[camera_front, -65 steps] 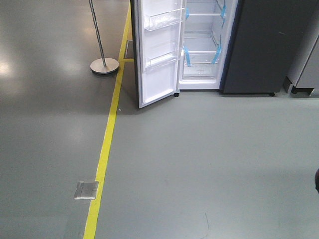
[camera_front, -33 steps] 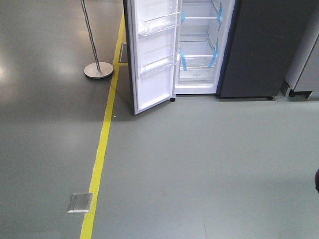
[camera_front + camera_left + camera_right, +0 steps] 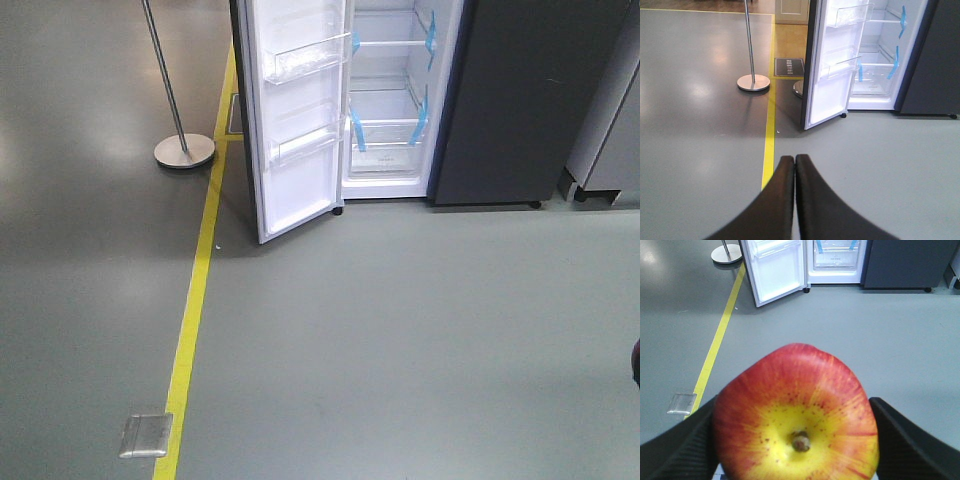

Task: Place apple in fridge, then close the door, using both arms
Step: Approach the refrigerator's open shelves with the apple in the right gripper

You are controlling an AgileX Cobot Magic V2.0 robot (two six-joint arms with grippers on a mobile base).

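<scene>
The apple (image 3: 796, 415), red with a yellow patch round its stem dimple, fills the lower half of the right wrist view, and my right gripper (image 3: 796, 432) is shut on it from both sides. My left gripper (image 3: 794, 162) is shut on nothing, its black fingers pressed together above the grey floor. The fridge (image 3: 390, 100) stands ahead at the top of the front view, its white inside with glass shelves and blue tape showing. Its door (image 3: 295, 120) hangs open to the left, white inner face and clear bins toward me. Neither gripper shows in the front view.
A yellow floor line (image 3: 195, 280) runs from the fridge's left toward me. A metal post on a round base (image 3: 183, 150) stands left of the door. A metal floor plate (image 3: 145, 436) sits by the line. A grey-and-white unit (image 3: 605, 120) is at right.
The fridge, post and floor plate have shifted left and down in the front view and look a little larger: the base has moved toward the fridge.
</scene>
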